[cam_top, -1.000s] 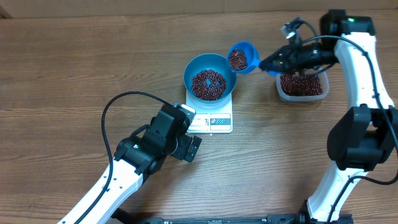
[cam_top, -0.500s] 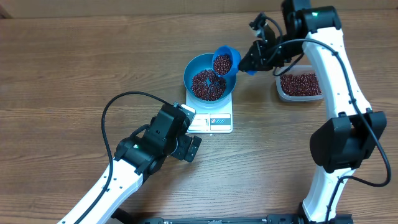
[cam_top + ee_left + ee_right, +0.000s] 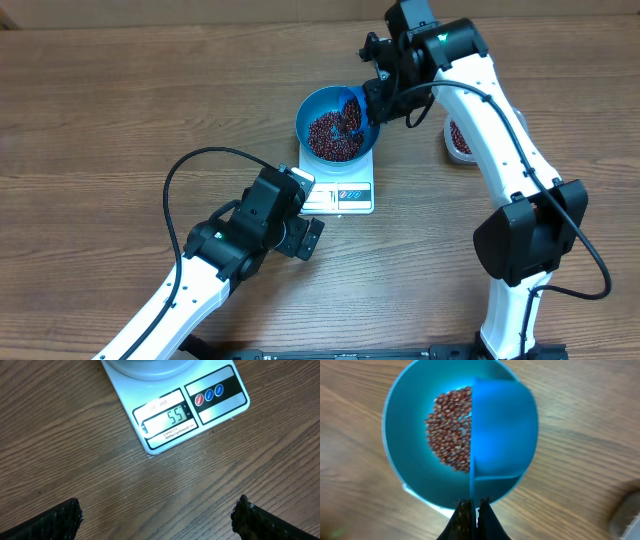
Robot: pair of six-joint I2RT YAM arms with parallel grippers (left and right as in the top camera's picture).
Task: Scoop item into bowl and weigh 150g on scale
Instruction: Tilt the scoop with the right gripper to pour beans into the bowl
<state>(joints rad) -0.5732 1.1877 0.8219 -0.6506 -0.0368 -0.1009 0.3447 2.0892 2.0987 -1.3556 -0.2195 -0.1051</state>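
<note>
- The right arm has swung from the clear tub [image 3: 456,140] across to the bowl [image 3: 303,118]. The scoop [image 3: 502,430], full beside the rim a second ago, is now tipped over the bowl's right half, with its smooth blue back facing the wrist camera.
- The right gripper [image 3: 472,510] grips the scoop's thin handle; its jaws are pressed tight on it.
- The beans [image 3: 449,435] lie as a loose, grainy, dark red-brown heap in the bottom of the bowl. The scoop hides part of the heap, so I cannot tell whether this load has fully emptied.
- The bowl sits on the scale [image 3: 220,402]; the grey display [image 3: 167,417] shows what looks like 55, though glare blurs it. If so, the weight is well short of target and several more scoops seem needed.
- The left gripper [image 3: 157,517] is spread wide and holds nothing; it hangs over the table [image 3: 75,435] just in front of the scale, its rough black pads at the frame's lower corners.
- The bowl is round, deep and glossy; the scale is flat, white and square with three small round buttons; the table is brown wood grain.
</note>
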